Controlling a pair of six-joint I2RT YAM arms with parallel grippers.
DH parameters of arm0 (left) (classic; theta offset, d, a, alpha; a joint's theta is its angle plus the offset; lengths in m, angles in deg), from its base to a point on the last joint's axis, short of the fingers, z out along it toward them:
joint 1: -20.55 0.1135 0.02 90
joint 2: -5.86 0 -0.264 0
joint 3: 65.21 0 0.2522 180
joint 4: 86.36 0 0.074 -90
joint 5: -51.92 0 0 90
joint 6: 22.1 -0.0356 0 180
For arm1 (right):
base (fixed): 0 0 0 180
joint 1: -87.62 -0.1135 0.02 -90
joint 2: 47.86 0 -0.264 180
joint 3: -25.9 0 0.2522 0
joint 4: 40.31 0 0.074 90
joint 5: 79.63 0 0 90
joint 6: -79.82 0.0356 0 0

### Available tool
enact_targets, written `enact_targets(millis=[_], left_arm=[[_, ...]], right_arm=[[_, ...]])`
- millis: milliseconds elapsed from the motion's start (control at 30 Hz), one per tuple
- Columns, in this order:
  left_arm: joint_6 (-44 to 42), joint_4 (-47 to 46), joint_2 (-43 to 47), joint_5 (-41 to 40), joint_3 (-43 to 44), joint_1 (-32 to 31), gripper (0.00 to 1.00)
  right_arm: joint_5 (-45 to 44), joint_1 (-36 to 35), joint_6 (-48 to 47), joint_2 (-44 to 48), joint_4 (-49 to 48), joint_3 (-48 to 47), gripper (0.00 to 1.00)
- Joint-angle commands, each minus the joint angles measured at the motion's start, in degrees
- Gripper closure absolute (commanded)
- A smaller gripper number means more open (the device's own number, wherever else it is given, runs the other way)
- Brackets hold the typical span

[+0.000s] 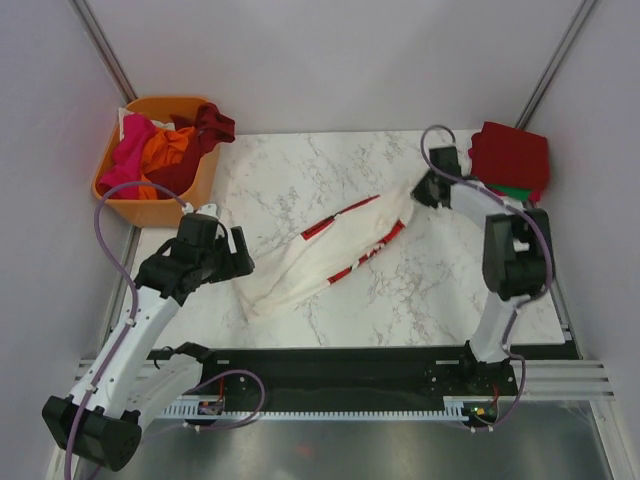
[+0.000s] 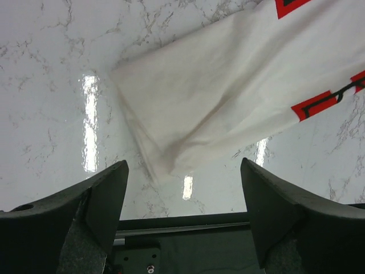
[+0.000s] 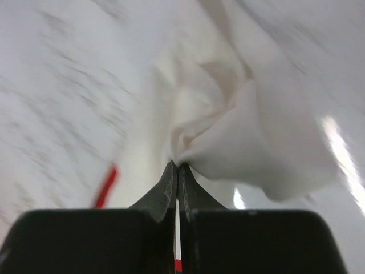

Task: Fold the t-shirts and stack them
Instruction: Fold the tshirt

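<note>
The cream-white t-shirt (image 1: 330, 245) with red print lies stretched diagonally across the marble table, from near the left arm up to the far right. My right gripper (image 1: 424, 190) is shut on its far right end; in the right wrist view the closed fingertips (image 3: 177, 166) pinch a bunched fold of the white cloth (image 3: 228, 131). My left gripper (image 1: 245, 262) is open and empty, just left of the shirt's lower left end; that corner of the shirt (image 2: 228, 97) shows beyond the spread fingers (image 2: 108, 194).
An orange basket (image 1: 125, 200) at the far left holds pink, orange and dark red shirts (image 1: 165, 150). A folded red shirt on a green one (image 1: 510, 160) is stacked at the far right. The table's black front rail (image 1: 350, 365) runs along the near edge.
</note>
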Motion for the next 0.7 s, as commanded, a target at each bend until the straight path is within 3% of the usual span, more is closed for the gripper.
enact_targets(millis=[0, 33, 67, 100, 133, 167, 233, 267, 400, 567, 667], left_arm=[[1.7, -2.1, 1.2, -2.2, -0.1, -0.2, 0.14], [1.7, -2.1, 1.4, -2.4, -0.1, -0.3, 0.14], [1.8, -2.1, 1.7, -2.4, -0.1, -0.3, 0.14], [1.8, -2.1, 2.1, -2.4, -0.1, -0.3, 0.14], [1.8, -2.1, 2.4, -2.4, -0.1, -0.3, 0.14], [1.9, -2.1, 2.4, -2.7, -0.1, -0.5, 0.14], [1.8, -2.1, 2.9, -2.7, -0.3, -0.5, 0.14], [1.9, -2.1, 3.0, -2.8, -0.3, -0.5, 0.14], [1.7, -2.1, 1.9, -2.4, -0.1, -0.4, 0.14], [1.7, -2.1, 2.1, -2.3, -0.1, -0.2, 0.14], [1.7, -2.1, 2.5, -2.4, -0.1, -0.2, 0.14]], right_arm=[[6.1, -4.5, -7.4, -19.0, -7.0, -29.9, 0.99], [12.4, -5.2, -9.7, -25.0, -3.0, -50.7, 0.78], [12.2, -5.3, -11.5, -35.6, 6.1, -60.4, 0.58], [11.5, -5.4, -11.7, -39.8, 10.2, -68.8, 0.39], [10.6, -5.2, -11.8, -42.8, 13.4, -75.4, 0.13], [8.9, -5.1, -12.3, -43.7, 16.3, -80.0, 0.04], [6.0, -5.1, -12.7, -38.8, 14.7, -73.4, 0.02], [3.0, -5.1, -12.5, -30.9, 10.0, -61.1, 0.02], [-3.3, -5.1, -12.6, -13.7, 7.6, -39.1, 0.02], [2.2, -8.4, -9.9, 4.1, 5.9, -15.9, 0.02], [5.4, -15.5, -6.1, 8.5, 3.9, -5.1, 0.02]])
